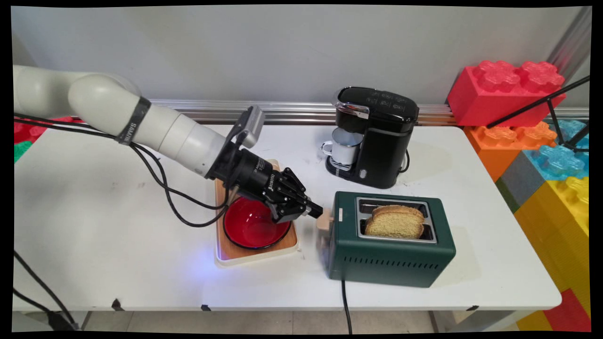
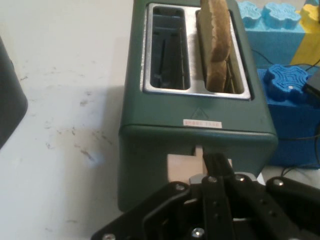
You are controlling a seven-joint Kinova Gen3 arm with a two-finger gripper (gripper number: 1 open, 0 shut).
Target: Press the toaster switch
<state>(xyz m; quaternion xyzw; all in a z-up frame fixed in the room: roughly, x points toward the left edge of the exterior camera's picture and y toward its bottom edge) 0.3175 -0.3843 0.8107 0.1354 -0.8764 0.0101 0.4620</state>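
Where the hand [image 1: 316, 210] meets the toaster's lever [image 2: 181, 166], fingers closed.

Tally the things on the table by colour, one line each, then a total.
Green: 1, the toaster
Black: 1, the coffee machine
Red: 1, the bowl
White: 1, the mug
Wood-coloured: 1, the tray
Tan: 1, the toast
Total: 6

- One camera stands fixed above the near edge of the surface [image 1: 94, 226], looking down and across it to the back wall [image 1: 282, 47] — a wide, distant view.
- The other rides on the hand, looking along the tool [image 2: 216, 162], close up.
- Both take in the green toaster [image 1: 391, 245] [image 2: 195, 125].
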